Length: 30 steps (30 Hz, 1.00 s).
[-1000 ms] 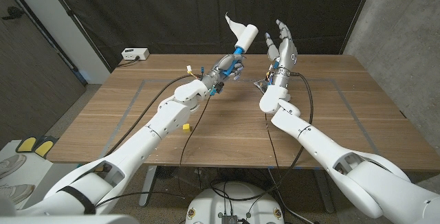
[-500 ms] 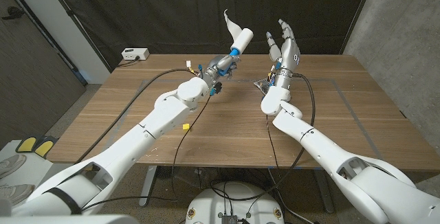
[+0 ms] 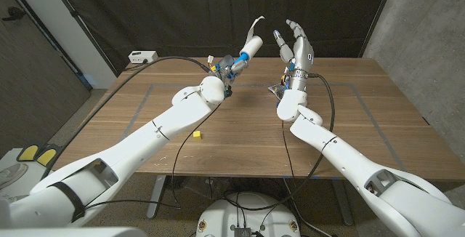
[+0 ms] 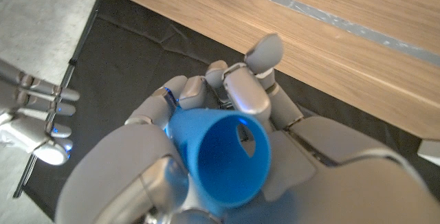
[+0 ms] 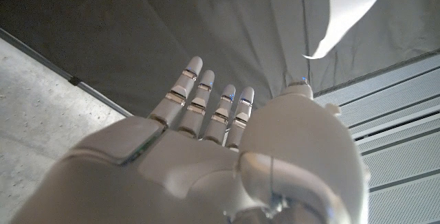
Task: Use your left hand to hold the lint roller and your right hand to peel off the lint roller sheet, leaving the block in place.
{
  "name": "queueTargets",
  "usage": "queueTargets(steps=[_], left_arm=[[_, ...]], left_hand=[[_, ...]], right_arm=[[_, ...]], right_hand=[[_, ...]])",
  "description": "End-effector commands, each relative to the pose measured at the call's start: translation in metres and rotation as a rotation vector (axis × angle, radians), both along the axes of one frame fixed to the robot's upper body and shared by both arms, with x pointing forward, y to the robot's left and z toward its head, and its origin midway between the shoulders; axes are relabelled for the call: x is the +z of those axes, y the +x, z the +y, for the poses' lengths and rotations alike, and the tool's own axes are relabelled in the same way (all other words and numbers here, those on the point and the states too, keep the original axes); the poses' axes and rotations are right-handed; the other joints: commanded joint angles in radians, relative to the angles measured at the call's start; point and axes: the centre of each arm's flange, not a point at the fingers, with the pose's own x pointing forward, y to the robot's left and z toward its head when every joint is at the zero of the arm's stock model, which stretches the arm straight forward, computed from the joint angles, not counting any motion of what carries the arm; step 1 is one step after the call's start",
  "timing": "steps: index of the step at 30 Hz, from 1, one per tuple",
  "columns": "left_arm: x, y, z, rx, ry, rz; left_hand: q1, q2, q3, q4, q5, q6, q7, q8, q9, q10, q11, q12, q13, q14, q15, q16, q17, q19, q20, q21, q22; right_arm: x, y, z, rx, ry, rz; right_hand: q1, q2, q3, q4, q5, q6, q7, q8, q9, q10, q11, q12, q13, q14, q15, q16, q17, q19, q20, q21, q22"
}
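My left hand (image 3: 231,64) holds the lint roller by its blue handle (image 3: 239,59), raised above the table's far side. The white roll (image 3: 251,46) points up and to the right, and a loose sheet flap (image 3: 254,25) curls off its top. The left wrist view shows my fingers wrapped round the hollow blue handle end (image 4: 227,157). My right hand (image 3: 295,46) is raised just right of the roll, fingers spread, holding nothing and a small gap away. In the right wrist view the white flap (image 5: 350,7) hangs beyond my right hand (image 5: 206,148). The small yellow block (image 3: 196,133) lies on the table (image 3: 378,121).
A white box (image 3: 143,57) sits at the table's back left corner. A small silvery packet (image 3: 278,89) lies by my right forearm. Grey tape lines (image 3: 138,110) mark a rectangle on the wood. Cables run along both arms.
My left hand has carried the roller a little lower. The right hand has leaned slightly toward the roll and stays spread.
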Motion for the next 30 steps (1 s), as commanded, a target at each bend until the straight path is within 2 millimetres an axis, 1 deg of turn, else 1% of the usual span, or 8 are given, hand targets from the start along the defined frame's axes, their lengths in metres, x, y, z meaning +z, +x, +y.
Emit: queueTargets(steps=[1, 3, 6, 10, 12, 15, 20, 30], left_arm=[[0.014, -0.007, -0.002, 0.18, 0.131, -0.026], [0.015, -0.007, -0.004, 0.179, 0.14, -0.024], [0.017, -0.006, -0.006, 0.167, 0.148, -0.014], [0.02, -0.004, -0.007, 0.161, 0.163, 0.011], [0.021, -0.003, -0.008, 0.162, 0.17, 0.025], [0.023, -0.003, -0.01, 0.168, 0.19, 0.044], [0.027, -0.004, -0.013, 0.173, 0.226, 0.082], [0.036, -0.008, -0.024, 0.218, 0.317, 0.118]], left_hand=[[-0.061, 0.121, 0.087, 0.093, -0.005, 0.072, -0.019, 0.001, 0.014, 0.214, -0.169, 0.301, 0.002, 0.0, -0.009, 0.002, 0.002, -0.005, -0.001, 0.001, 0.004], [-0.061, 0.12, 0.087, 0.093, -0.006, 0.074, -0.02, -0.007, 0.002, 0.215, -0.171, 0.301, 0.002, -0.003, -0.01, 0.001, 0.003, -0.003, -0.002, -0.005, -0.01], [-0.061, 0.12, 0.086, 0.093, -0.006, 0.073, -0.019, -0.008, 0.0, 0.215, -0.17, 0.301, 0.002, -0.004, -0.008, -0.003, -0.003, -0.004, -0.001, -0.004, -0.011], [-0.061, 0.12, 0.086, 0.093, -0.007, 0.072, -0.021, -0.003, 0.009, 0.214, -0.17, 0.301, 0.002, 0.002, -0.009, 0.001, 0.001, -0.004, -0.001, -0.003, -0.013], [-0.061, 0.12, 0.085, 0.093, -0.007, 0.072, -0.023, -0.008, 0.0, 0.217, -0.172, 0.302, 0.002, -0.002, -0.007, -0.002, -0.003, -0.006, 0.001, 0.0, -0.008], [-0.061, 0.12, 0.085, 0.093, -0.008, 0.076, -0.022, -0.007, 0.0, 0.214, -0.17, 0.301, 0.002, -0.003, -0.007, -0.003, -0.005, -0.006, 0.0, 0.001, -0.007], [-0.06, 0.121, 0.086, 0.093, -0.008, 0.075, -0.019, 0.001, 0.011, 0.214, -0.169, 0.301, 0.002, 0.003, -0.008, 0.003, 0.001, -0.004, 0.002, -0.004, -0.018], [-0.059, 0.12, 0.086, 0.093, -0.008, 0.073, -0.021, 0.0, 0.012, 0.215, -0.17, 0.302, 0.002, 0.0, -0.009, 0.0, -0.001, -0.008, 0.0, 0.003, -0.012]], right_arm=[[0.02, -0.015, 0.003, 0.061, -0.136, 0.183], [0.023, -0.016, 0.004, 0.052, -0.152, 0.236], [0.022, -0.015, 0.006, 0.021, -0.161, 0.236], [0.02, -0.016, 0.014, -0.094, -0.173, 0.192], [0.021, -0.017, 0.019, -0.134, -0.179, 0.182], [0.021, -0.017, 0.024, -0.197, -0.188, 0.166], [0.021, -0.015, 0.035, -0.29, -0.22, 0.153], [0.024, -0.011, 0.06, -0.484, -0.326, 0.111]], right_hand=[[-0.111, 0.007, -0.029, 0.027, -0.02, 0.118, 0.023, 0.028, 0.004, 0.08, 0.027, 0.024, 0.005, 0.015, -0.042, 0.01, 0.008, -0.006, 0.025, -0.004, 0.005], [-0.186, 0.02, -0.04, 0.025, -0.03, 0.22, 0.056, 0.045, 0.001, 0.172, 0.055, 0.047, 0.005, 0.057, -0.029, 0.031, 0.015, -0.006, 0.034, -0.001, 0.006], [-0.175, 0.029, -0.024, 0.001, -0.031, 0.158, 0.058, 0.009, 0.0, 0.139, 0.066, 0.027, 0.005, 0.062, -0.027, 0.038, 0.021, -0.004, 0.034, 0.002, 0.007], [0.091, 0.061, 0.167, -0.173, -0.06, -0.014, 0.02, -0.063, 0.004, 0.022, 0.045, -0.026, 0.008, 0.021, -0.055, 0.021, 0.026, -0.014, 0.032, 0.012, 0.008], [0.121, 0.048, 0.193, -0.197, -0.076, -0.073, 0.009, -0.074, 0.004, -0.013, 0.032, -0.034, 0.008, 0.009, -0.066, 0.008, 0.021, -0.014, 0.031, 0.015, 0.007], [0.137, 0.022, 0.21, -0.222, -0.092, -0.18, 0.015, -0.082, 0.004, -0.087, 0.028, -0.045, 0.009, -0.016, -0.074, -0.013, 0.015, -0.021, 0.026, 0.016, 0.005], [0.17, 0.006, 0.228, -0.255, -0.091, -0.253, -0.001, -0.078, 0.004, -0.149, 0.006, -0.047, 0.01, -0.05, -0.077, -0.035, 0.009, -0.027, 0.018, 0.016, 0.003], [0.198, -0.009, 0.244, -0.279, -0.082, -0.219, -0.059, -0.05, 0.003, -0.159, -0.05, -0.035, 0.009, -0.061, -0.108, -0.043, 0.006, -0.024, -0.006, 0.019, 0.0]])
